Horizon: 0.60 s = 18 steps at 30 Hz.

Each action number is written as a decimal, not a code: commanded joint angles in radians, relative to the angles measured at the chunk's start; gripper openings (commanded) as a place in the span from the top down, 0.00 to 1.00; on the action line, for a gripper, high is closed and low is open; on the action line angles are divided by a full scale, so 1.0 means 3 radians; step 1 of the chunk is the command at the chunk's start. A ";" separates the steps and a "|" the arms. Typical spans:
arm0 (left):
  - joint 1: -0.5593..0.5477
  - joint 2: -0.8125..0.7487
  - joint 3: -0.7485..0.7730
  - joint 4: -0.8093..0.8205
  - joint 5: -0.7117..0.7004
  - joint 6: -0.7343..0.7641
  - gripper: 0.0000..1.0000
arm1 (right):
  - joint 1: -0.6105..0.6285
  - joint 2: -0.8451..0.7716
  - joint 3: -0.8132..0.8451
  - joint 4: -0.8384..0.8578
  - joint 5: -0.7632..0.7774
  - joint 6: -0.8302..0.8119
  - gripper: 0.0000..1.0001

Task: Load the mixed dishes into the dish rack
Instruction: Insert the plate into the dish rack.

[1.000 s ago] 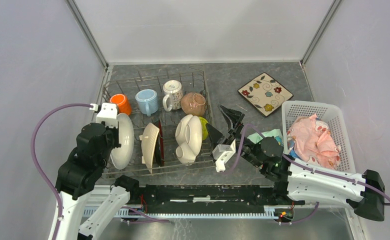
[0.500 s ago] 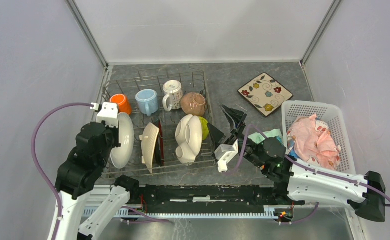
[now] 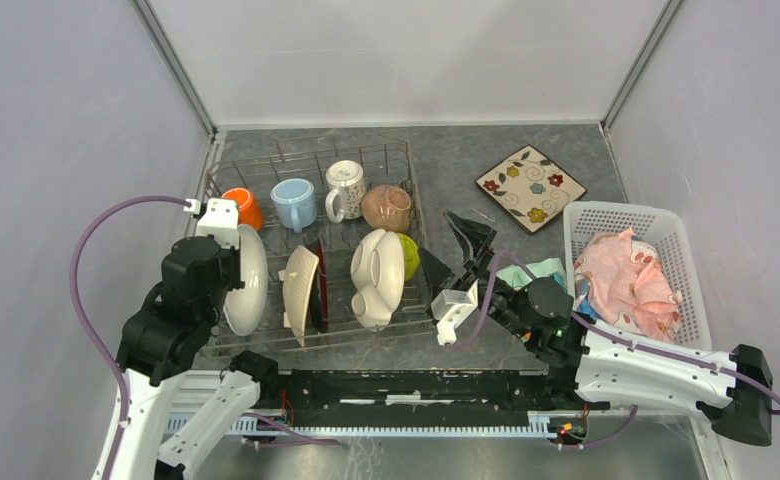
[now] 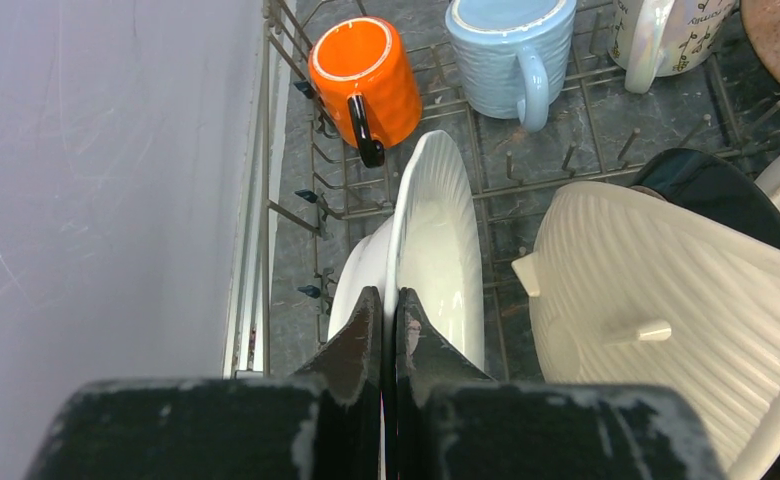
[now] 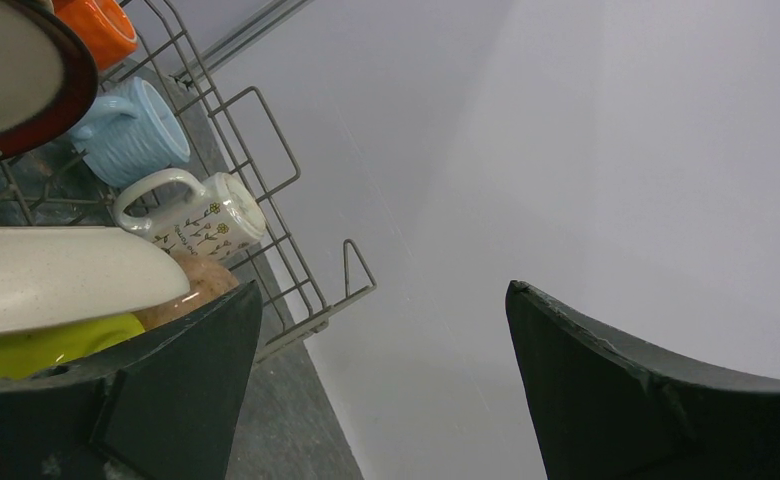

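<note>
Pale walls point(image 3: 406, 60), grey marbled tabletop point(image 3: 448, 178)

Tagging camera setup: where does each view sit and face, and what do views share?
Top external: above, behind; looks down on dish rack, both arms showing.
Left wrist: looks down along left fingers pinching the white plate.
Right wrist: tilted upward past open right fingers at rack corner and wall.
Shared: orange mug in all.

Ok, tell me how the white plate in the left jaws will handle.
Probably stiff and breakable: the white plate looks like glazed ceramic. On edge in the dish rack, it may tip toward the ribbed cream plate. Its glossy rim could slip between the left gripper's jaws.
</note>
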<state>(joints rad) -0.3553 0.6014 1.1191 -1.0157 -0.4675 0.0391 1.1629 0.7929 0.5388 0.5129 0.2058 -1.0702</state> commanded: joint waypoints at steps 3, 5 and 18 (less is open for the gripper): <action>-0.0002 -0.0014 0.0150 0.0213 -0.0301 -0.0070 0.98 | -0.0011 -0.0075 -0.0042 0.0105 0.0088 0.0010 0.02; -0.0002 -0.0015 0.0156 0.0196 -0.0304 -0.0082 0.98 | -0.0008 -0.0073 -0.0047 0.0106 0.0086 0.0012 0.02; -0.0002 0.0051 0.0029 0.0224 0.0024 -0.0107 0.98 | -0.0011 -0.0148 -0.0062 0.0070 0.0078 0.0056 0.02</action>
<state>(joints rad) -0.3553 0.6041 1.1187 -1.0233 -0.4808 0.0193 1.1629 0.7753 0.5259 0.5114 0.2157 -1.0698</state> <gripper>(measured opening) 0.054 0.982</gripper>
